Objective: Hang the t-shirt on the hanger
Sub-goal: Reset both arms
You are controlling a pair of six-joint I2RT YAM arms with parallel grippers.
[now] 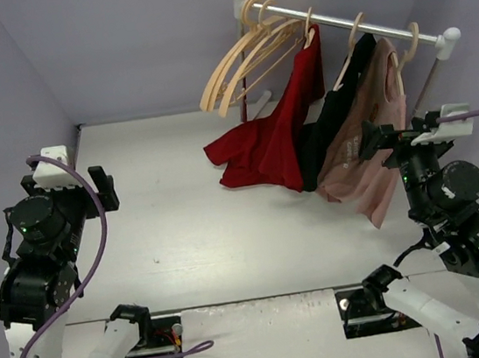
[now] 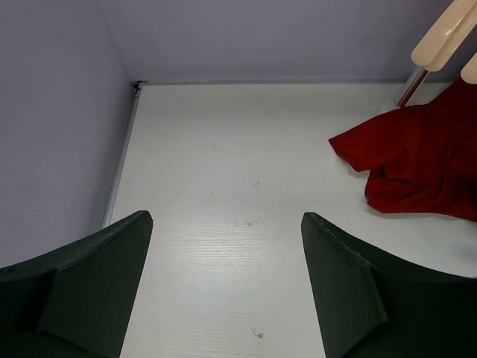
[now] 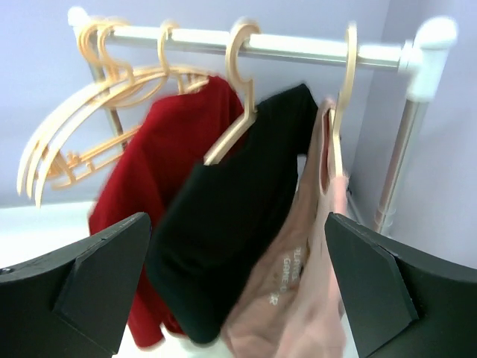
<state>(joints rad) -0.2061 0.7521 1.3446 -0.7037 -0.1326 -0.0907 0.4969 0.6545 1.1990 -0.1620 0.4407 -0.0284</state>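
Observation:
The dark red t-shirt (image 1: 273, 135) hangs from the rail on a pale wood hanger (image 1: 309, 33); its lower part is spread on the white table. It also shows in the left wrist view (image 2: 417, 156) and in the right wrist view (image 3: 168, 149). My left gripper (image 1: 104, 188) is open and empty, held above bare table at the far left (image 2: 226, 217), well apart from the shirt. My right gripper (image 1: 376, 142) is open and empty at the right, facing the hanging garments (image 3: 238, 218) without touching them.
A white rail (image 1: 342, 20) on posts stands at the back right. Several empty wood hangers (image 1: 237, 60) hang at its left end. A black garment (image 1: 337, 113) and a dusty pink printed shirt (image 1: 369, 157) hang to the right of the red one. Purple walls enclose the table.

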